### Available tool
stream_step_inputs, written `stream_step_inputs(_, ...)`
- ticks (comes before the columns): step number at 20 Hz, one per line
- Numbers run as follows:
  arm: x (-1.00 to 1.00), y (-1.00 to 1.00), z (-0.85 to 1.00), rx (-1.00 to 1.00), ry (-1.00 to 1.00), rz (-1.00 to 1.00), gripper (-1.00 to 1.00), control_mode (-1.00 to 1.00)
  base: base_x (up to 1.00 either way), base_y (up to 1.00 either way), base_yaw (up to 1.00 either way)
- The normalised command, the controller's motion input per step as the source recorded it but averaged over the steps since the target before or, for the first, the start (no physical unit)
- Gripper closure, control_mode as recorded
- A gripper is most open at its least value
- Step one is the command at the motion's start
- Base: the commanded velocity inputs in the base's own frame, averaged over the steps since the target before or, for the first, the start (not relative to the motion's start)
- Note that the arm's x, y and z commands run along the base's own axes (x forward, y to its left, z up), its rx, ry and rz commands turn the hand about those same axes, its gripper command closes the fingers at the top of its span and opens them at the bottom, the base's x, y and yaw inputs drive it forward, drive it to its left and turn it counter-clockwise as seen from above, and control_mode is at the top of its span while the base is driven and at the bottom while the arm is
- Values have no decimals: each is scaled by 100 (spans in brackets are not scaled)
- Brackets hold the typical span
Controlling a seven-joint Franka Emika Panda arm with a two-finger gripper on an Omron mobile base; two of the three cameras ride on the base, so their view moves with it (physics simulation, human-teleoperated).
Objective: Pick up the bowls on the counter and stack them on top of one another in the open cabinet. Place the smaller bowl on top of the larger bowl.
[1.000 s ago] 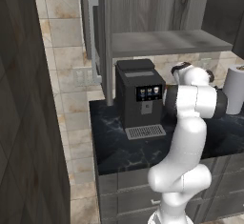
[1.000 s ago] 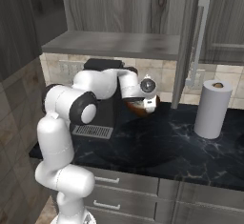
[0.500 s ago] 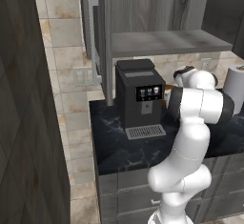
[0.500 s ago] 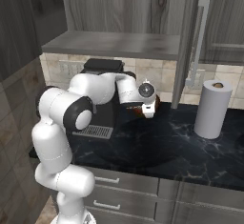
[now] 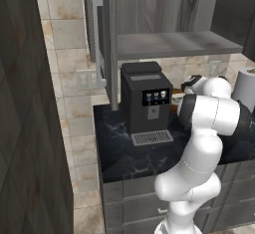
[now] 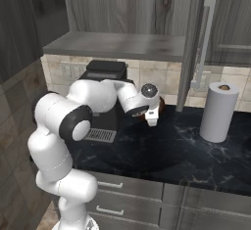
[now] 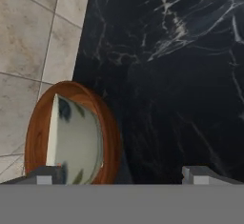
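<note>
The larger bowl, glossy reddish-brown with the smaller, pale bowl inside it, stands on the dark marbled counter against the tiled wall. My gripper hangs open just above it, one fingertip over the bowl's inside and the other over bare stone. From the right base view the gripper points down in front of the larger bowl, next to the coffee machine. The open cabinet's grey shelf lies above, bare. The smaller bowl is tilted.
A black coffee machine stands on the counter's left part. A white paper towel roll is at the right. The cabinet door with its long handle hangs open above the roll.
The hand has drawn back off the brown bowl, toward my base and a little lower, and the arm has folded lower. The jaws have stayed wide.
</note>
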Motion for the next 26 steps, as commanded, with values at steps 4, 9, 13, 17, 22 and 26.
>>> stream_step_inputs(4,-26,0,0,5,8,0,-100,-100,0,0,0)
stream_step_inputs(9,-13,0,-8,14,1,0,-100,-100,0,0,0)
stream_step_inputs(13,-8,0,-21,18,-1,1,-100,-100,0,0,0)
stream_step_inputs(17,-7,0,-26,14,-3,2,-100,-100,0,0,0)
stream_step_inputs(22,-1,2,-25,8,-2,1,-100,-100,0,0,0)
stream_step_inputs(26,0,9,-22,3,-1,0,-100,-100,0,0,0)
